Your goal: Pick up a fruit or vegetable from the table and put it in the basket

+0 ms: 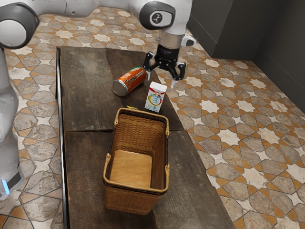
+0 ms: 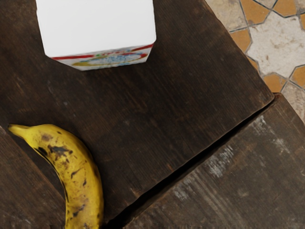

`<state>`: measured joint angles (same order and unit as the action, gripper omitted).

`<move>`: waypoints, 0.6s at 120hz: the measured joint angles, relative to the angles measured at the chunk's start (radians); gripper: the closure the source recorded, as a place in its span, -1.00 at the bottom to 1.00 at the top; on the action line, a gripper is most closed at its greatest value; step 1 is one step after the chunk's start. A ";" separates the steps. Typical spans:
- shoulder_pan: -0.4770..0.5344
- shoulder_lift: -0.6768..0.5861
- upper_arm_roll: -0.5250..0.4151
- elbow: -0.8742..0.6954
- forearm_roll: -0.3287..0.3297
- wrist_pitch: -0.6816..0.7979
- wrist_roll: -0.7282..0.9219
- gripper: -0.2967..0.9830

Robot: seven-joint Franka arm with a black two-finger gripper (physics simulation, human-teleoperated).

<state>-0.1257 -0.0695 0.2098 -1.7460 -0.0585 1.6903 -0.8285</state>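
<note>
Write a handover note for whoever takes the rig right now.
Gripper: open, holding nothing, above the table by the carton.
Banana: on the table, just outside the basket, at its end nearer the carton; the rim partly hides it in the exterior view.
Basket: upright on the table, top open.
Can: on its side, near the carton.
Done: no pick yet.
Left: grasp the banana, lift it over the rim, release it inside. I'd watch the upright carton, which could get knocked.
</note>
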 joint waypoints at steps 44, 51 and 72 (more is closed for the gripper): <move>-0.035 -0.155 0.000 -0.248 -0.004 0.101 -0.192 -0.54; -0.034 -0.159 0.002 -0.262 -0.002 0.108 -0.214 -0.54; -0.034 -0.154 0.003 -0.325 0.011 0.140 -0.271 -0.54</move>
<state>-0.1593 -0.2239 0.2132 -2.0706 -0.0474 1.8302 -1.0991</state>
